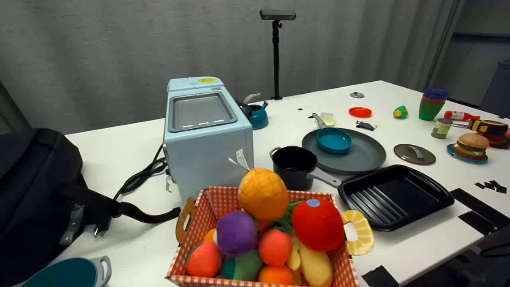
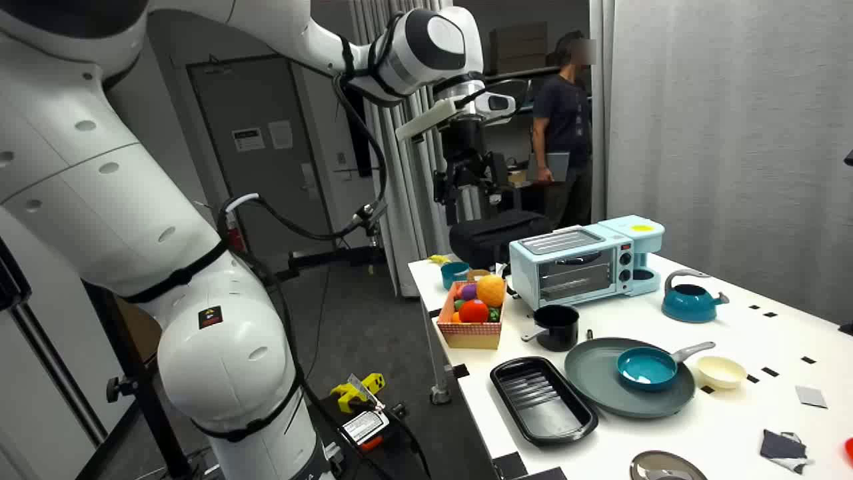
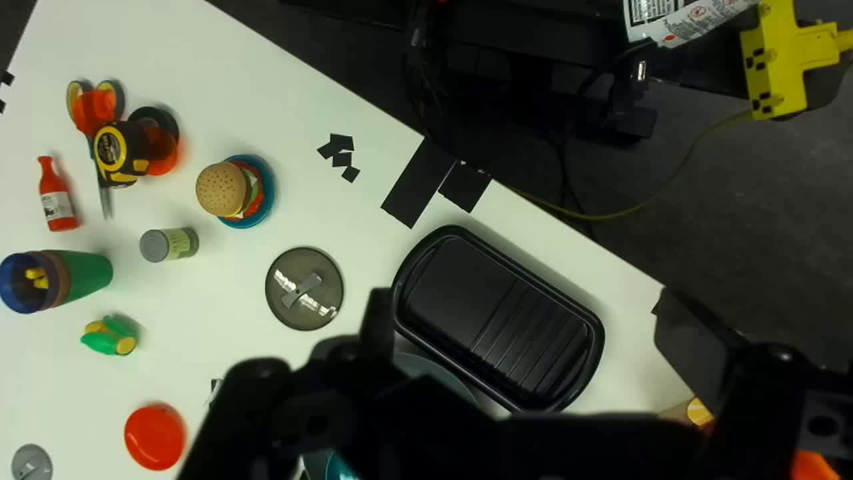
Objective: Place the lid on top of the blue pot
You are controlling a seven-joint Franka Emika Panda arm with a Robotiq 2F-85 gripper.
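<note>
The lid is a round grey-brown disc with a grey handle, lying flat on the table. It shows in the wrist view and partly at the bottom of an exterior view. The blue pot is a deep teal pot with grey handles, standing behind the fruit basket. It also shows in an exterior view; it does not show in the wrist view. My gripper is open and empty, high above the table. Its spread fingers show in the wrist view.
A black grill tray lies beside the platter. A black pot, fruit basket, light-blue oven and teal kettle stand nearby. A shallow teal pan is on the large dark platter. A small grey disc lies far back.
</note>
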